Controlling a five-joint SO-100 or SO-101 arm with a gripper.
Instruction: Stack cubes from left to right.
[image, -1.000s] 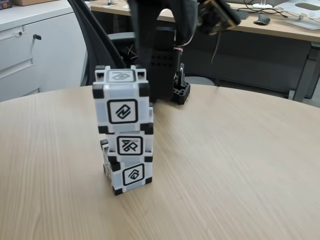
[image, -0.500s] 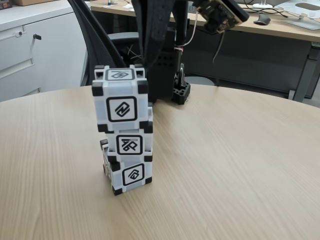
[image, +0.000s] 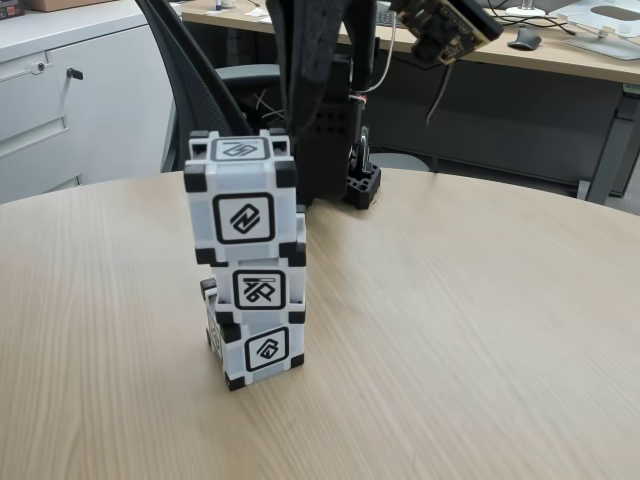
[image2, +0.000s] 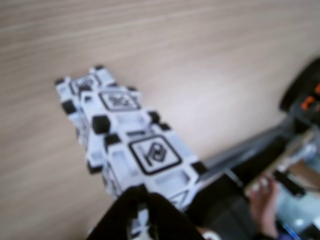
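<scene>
On the round wooden table (image: 480, 330) three cubes (image: 247, 255) stand stacked; the tool is shut and empty

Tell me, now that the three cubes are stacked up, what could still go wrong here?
The tower could topple. In the fixed view the top cube overhangs the middle cube to the left, and the bottom cube sits slightly twisted, so the stack is not square. The arm stands close behind the stack, so a careless swing might clip the top cube. A bump to the table could do the same.
</scene>
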